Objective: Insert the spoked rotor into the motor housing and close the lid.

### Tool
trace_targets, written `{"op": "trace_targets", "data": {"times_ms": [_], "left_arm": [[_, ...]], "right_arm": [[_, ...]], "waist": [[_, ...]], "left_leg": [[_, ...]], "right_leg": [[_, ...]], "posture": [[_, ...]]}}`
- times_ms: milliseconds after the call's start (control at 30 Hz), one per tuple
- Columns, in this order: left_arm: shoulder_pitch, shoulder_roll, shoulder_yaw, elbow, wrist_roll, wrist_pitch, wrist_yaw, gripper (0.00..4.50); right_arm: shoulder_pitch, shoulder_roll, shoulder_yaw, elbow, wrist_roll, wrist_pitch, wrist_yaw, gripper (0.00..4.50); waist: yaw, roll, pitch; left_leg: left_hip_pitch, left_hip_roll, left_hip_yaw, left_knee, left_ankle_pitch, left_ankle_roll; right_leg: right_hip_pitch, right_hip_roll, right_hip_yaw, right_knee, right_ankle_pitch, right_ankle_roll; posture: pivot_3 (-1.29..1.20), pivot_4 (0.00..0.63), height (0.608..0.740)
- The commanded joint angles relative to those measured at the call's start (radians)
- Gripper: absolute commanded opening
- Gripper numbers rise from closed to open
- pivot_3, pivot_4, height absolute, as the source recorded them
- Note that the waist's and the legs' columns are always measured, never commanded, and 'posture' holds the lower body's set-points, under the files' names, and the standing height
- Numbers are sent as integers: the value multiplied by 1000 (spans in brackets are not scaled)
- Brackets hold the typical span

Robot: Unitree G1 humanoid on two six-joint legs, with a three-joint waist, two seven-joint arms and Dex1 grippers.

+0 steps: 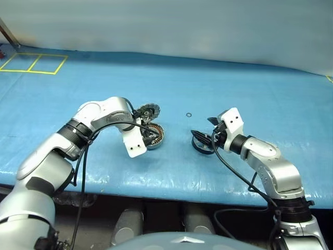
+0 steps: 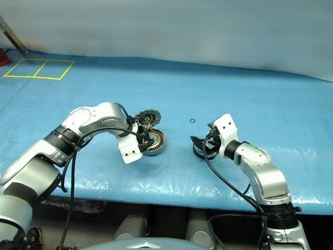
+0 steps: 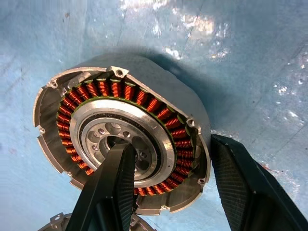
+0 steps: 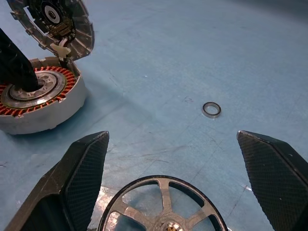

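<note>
I find no text, label, brand or number that I can read anywhere in my views. The one sign I can make out is a set of yellow lines (image 1: pixel 34 63) marked on the blue bench (image 1: pixel 250 88) cover at its far left corner, forming two adjoining rectangles with nothing written in them. The lid (image 4: pixel 57 21) carries a small round white and dark patch at its centre, but I cannot tell whether it bears any writing. A faint scratch-like mark on the bench cover near the small ring (image 4: pixel 211 109) is too slight for me to read.
</note>
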Motion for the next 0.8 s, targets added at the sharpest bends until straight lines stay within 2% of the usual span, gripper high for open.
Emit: {"op": "trace_targets", "data": {"times_ms": [33,300,667,733,800], "left_arm": [[-31,-15,5,-16,38,-81,86,2097],[-61,-56,-13,35,88,-173,181,2097],[-79,-39,-31,70,106,-250,197,2097],[-76,-40,-29,75,90,-255,193,2815],[-68,-40,-16,69,92,-255,219,3301]], "right_arm": [[8,6,-26,-44,7,-26,-11,4500],[32,12,-26,-57,8,-34,-27,4500],[48,25,-31,-53,5,-50,-43,4500],[43,30,-28,-49,4,-52,-44,4500],[39,32,-26,-46,3,-53,-43,4500]], "waist": [[2,0,0],[6,0,0],[-1,0,0],[-2,0,0],[-3,0,0]], "left_leg": [[0,0,0,0,0,0],[0,-1,0,0,0,0],[0,-1,0,0,0,0],[0,0,0,0,0,0],[0,-1,0,0,0,0]], "right_leg": [[0,0,0,0,0,0],[0,0,0,0,0,0],[0,0,0,0,0,0],[0,0,0,0,0,0],[0,0,0,0,0,0]], "posture": [[0,150,740],[0,150,740],[0,150,740],[0,150,740],[0,150,740]]}}
